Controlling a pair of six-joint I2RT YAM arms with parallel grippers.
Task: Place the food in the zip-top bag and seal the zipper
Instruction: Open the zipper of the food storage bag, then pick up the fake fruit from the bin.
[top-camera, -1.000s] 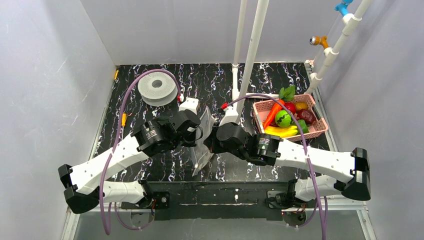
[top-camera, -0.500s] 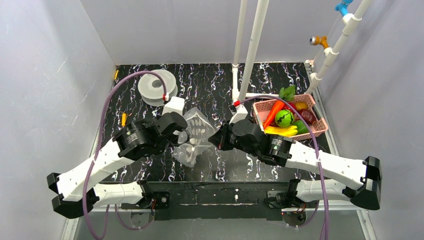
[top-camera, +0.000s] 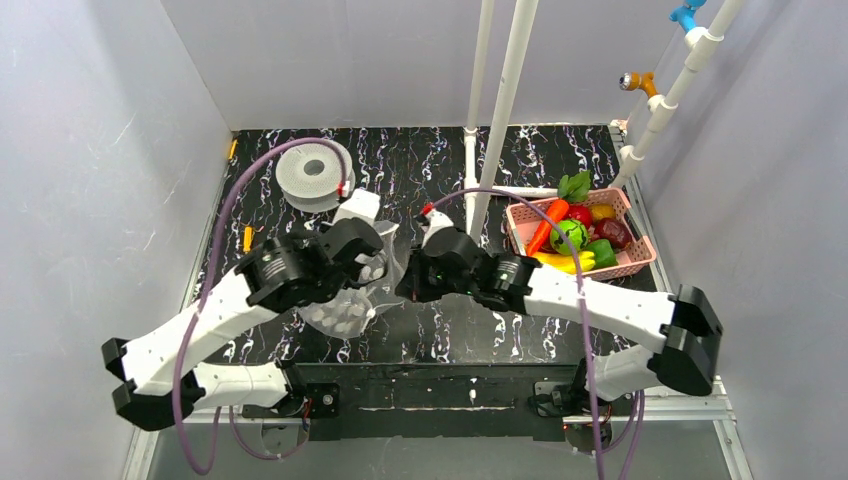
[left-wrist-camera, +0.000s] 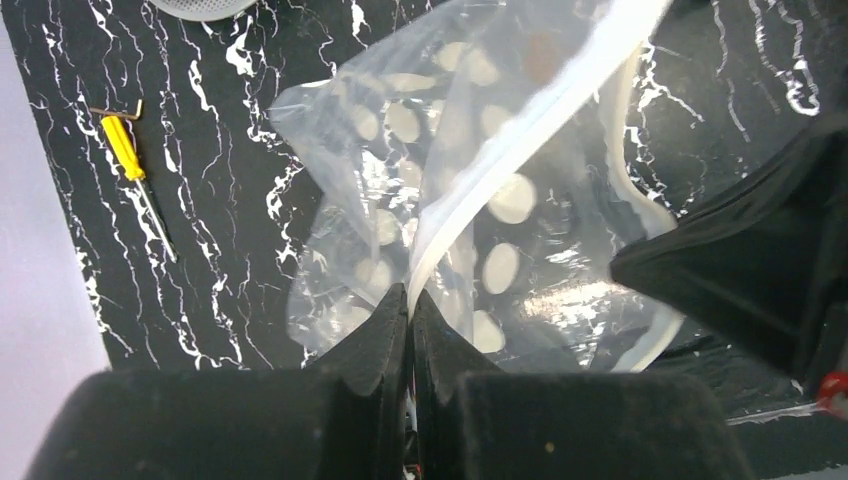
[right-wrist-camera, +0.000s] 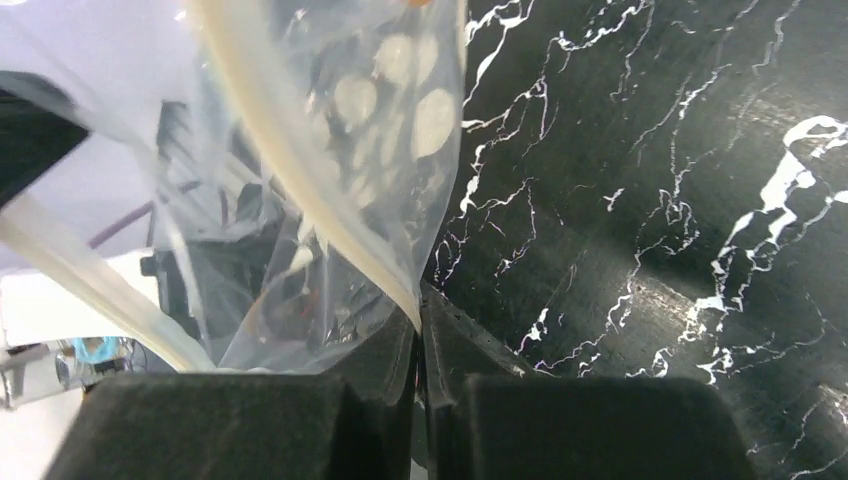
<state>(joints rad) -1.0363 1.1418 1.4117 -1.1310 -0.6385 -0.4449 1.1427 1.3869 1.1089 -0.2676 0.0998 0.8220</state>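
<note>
Left wrist view shows you the left gripper (left-wrist-camera: 410, 300), jaws pinched tight on the zipper (left-wrist-camera: 550, 120) of the zip-top bag (left-wrist-camera: 380, 130), held between both arms over the black marbled table (top-camera: 450, 335). Your right gripper (right-wrist-camera: 420, 315) nips that strip too. The food (top-camera: 572, 237) lies in the pink basket (top-camera: 640, 262), well apart.

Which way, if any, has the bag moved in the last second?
Yes. In the top view the zip-top bag has shifted left, away from the pink basket, and now lies nearer the side where the spool sits.
</note>
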